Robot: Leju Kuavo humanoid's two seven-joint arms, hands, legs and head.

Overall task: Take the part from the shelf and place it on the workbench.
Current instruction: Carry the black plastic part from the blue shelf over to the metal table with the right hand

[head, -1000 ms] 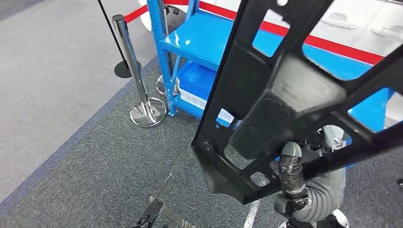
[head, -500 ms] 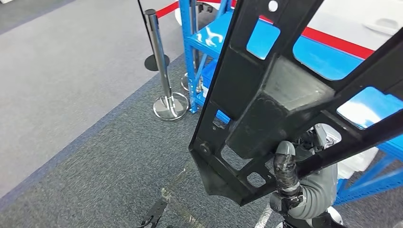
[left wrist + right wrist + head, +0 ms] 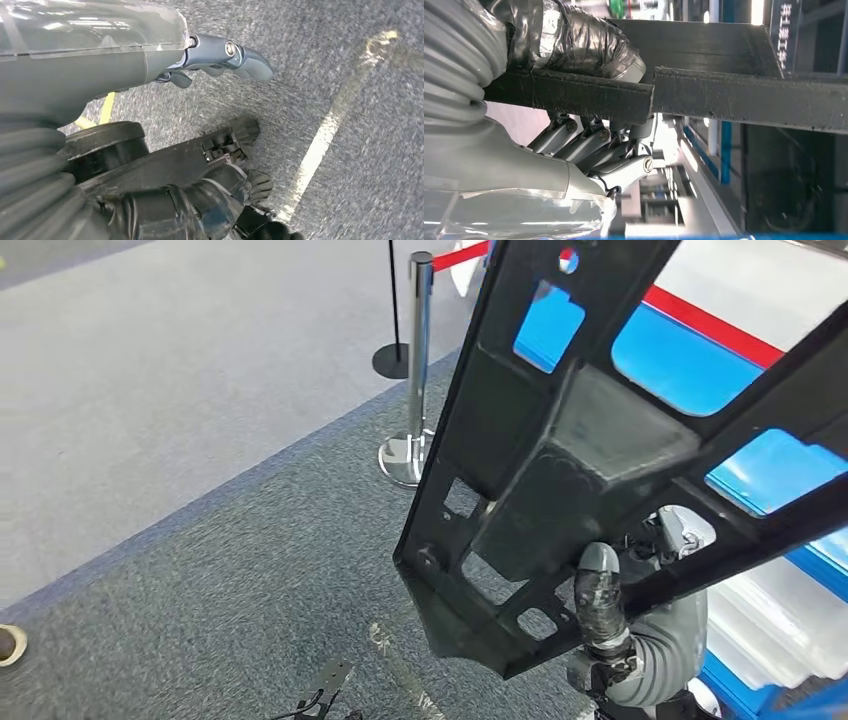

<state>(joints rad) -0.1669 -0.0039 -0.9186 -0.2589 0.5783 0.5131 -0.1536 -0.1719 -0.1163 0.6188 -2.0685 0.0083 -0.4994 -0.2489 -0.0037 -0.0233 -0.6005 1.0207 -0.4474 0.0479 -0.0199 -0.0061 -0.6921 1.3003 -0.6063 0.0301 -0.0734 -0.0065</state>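
Carrying is the step in hand, as I judge it: the part (image 3: 590, 450), a large black openwork frame, is off the shelf and held high and close before the head camera. The right hand (image 3: 605, 590) grips a lower bar of it, tape-wrapped thumb on one face. The right wrist view adds what the head view hides, the fingers (image 3: 589, 142) curled under that bar's far side. The left hand (image 3: 220, 55) hangs over grey carpet, fingers apart and holding nothing, as far as that blurred view allows. Farther off stand a chrome stanchion (image 3: 418, 370) with its red belt (image 3: 465, 254), and the blue shelf (image 3: 800, 475) behind the frame. No workbench is in sight, so the next move calls for bringing it into view with the grip kept firm.
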